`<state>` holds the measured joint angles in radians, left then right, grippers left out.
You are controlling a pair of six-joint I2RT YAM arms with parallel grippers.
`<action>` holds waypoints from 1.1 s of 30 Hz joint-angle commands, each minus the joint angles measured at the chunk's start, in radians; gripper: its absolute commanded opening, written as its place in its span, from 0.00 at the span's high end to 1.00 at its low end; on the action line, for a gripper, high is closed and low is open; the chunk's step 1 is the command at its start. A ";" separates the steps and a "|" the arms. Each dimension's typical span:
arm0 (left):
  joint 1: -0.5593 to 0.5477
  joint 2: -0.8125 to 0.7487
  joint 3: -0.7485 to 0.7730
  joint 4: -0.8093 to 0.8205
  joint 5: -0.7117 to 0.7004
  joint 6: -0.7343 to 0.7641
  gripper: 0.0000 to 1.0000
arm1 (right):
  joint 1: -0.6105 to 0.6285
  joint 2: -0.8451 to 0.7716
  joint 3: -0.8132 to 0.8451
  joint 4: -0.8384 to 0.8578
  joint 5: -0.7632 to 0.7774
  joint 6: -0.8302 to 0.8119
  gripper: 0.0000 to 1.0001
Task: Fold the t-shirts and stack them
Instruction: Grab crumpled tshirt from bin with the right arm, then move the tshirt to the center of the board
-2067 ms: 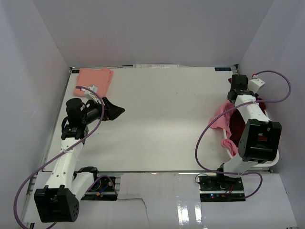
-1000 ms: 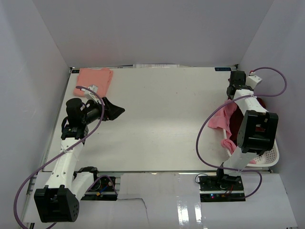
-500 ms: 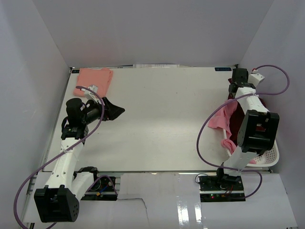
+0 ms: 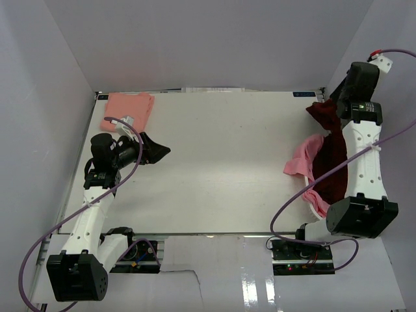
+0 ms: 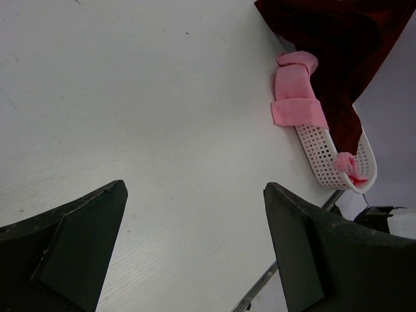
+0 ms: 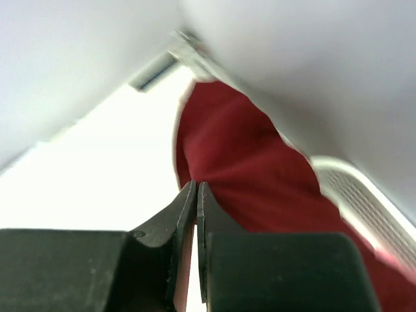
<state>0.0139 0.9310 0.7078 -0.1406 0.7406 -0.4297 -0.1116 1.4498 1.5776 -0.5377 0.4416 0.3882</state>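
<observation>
Maroon cotton is pinched between the right fingers, whose tips are pressed almost together on a fold of the maroon shirt. The grip point is at the far right corner of the bench, close to the right wall. In the top view the right arm stands tall over that corner, and the maroon shirt hangs from the fingers as a long dark drape. Its upper end is off the bench and its lower part lies over the basket at the right edge.

A pink shirt lies just left of the maroon shirt and touches it. It spills over the left rim of the basket onto the bench. A smaller bunch of pink cloth sits in the near end of the basket; it cannot be told whether this is part of the same garment.

The left fingers are spread wide and hold nothing. They sit over the left part of the bench, pointing right. They do not touch the surface.

A salmon shirt lies folded flat in the far left corner of the bench, just beyond the left fingers and well apart from the other shirts.
</observation>
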 commanded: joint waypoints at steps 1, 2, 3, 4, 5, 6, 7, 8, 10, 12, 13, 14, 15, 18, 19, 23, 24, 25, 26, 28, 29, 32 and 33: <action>0.003 0.006 0.002 -0.001 0.009 0.012 0.02 | 0.012 -0.026 0.136 0.068 -0.351 -0.123 0.92; 0.003 0.008 0.004 -0.001 0.009 0.012 0.02 | 0.019 -0.028 0.159 0.068 -0.406 -0.136 0.92; 0.003 0.009 0.005 -0.001 0.006 0.012 0.02 | 0.026 -0.028 0.211 0.064 -0.462 -0.150 0.92; 0.003 0.012 0.005 -0.001 0.006 0.012 0.02 | 0.041 -0.023 0.238 0.047 -0.553 -0.158 0.92; 0.003 0.012 0.005 -0.001 0.005 0.012 0.02 | 0.053 -0.014 0.269 0.024 -0.584 -0.164 0.92; 0.004 0.012 0.004 -0.004 0.000 0.014 0.02 | 0.062 0.003 0.360 -0.010 -0.616 -0.179 0.92; 0.003 0.011 0.005 -0.005 -0.003 0.016 0.02 | 0.085 0.024 0.415 -0.048 -0.694 -0.189 0.92; 0.003 0.009 0.005 -0.005 -0.007 0.017 0.02 | 0.099 0.073 0.471 -0.127 -0.737 -0.202 0.92; 0.003 0.008 0.005 -0.010 -0.017 0.019 0.02 | 0.184 0.128 0.647 -0.215 -0.815 -0.256 0.92; 0.003 0.005 0.009 -0.014 -0.023 0.023 0.02 | 0.246 0.187 0.729 -0.292 -0.866 -0.305 0.92; 0.003 0.005 0.007 -0.016 -0.027 0.023 0.02 | 0.298 0.170 0.692 -0.275 -0.895 -0.319 0.92; 0.003 0.008 0.009 -0.016 -0.029 0.023 0.02 | 0.322 0.161 0.664 -0.256 -0.909 -0.322 0.92; 0.003 0.009 0.009 -0.016 -0.030 0.025 0.02 | 0.340 0.155 0.644 -0.230 -0.928 -0.327 0.92; 0.003 0.014 0.010 -0.019 -0.035 0.026 0.02 | 0.400 0.168 0.651 -0.231 -0.969 -0.330 0.92; 0.003 0.017 0.010 -0.019 -0.035 0.028 0.02 | 0.424 0.184 0.665 -0.231 -1.024 -0.319 0.92; 0.003 0.028 0.012 -0.022 -0.038 0.028 0.02 | 0.503 0.190 0.630 -0.208 -1.092 -0.302 0.92; 0.003 0.029 0.012 -0.024 -0.040 0.028 0.02 | 0.538 0.187 0.615 -0.200 -1.100 -0.301 0.92; 0.003 0.028 0.012 -0.022 -0.041 0.029 0.02 | 0.556 0.184 0.601 -0.182 -1.109 -0.302 0.92; 0.003 0.028 0.012 -0.022 -0.043 0.029 0.02 | 0.576 0.185 0.599 -0.180 -1.112 -0.310 0.92; 0.001 0.026 0.013 -0.024 -0.046 0.031 0.02 | 0.625 0.208 0.628 -0.186 -1.115 -0.310 0.92; 0.003 0.023 0.013 -0.024 -0.046 0.031 0.02 | 0.639 0.221 0.677 -0.202 -1.120 -0.308 0.92; 0.003 0.012 0.013 -0.022 -0.047 0.032 0.02 | 0.659 0.247 0.687 -0.183 -1.115 -0.289 0.92; 0.003 0.009 0.015 -0.024 -0.049 0.034 0.02 | 0.659 0.250 0.643 -0.174 -1.095 -0.282 0.92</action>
<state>0.0139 0.9649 0.7078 -0.1589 0.6968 -0.4145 0.5522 1.6981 2.2192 -0.7784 -0.6399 0.0952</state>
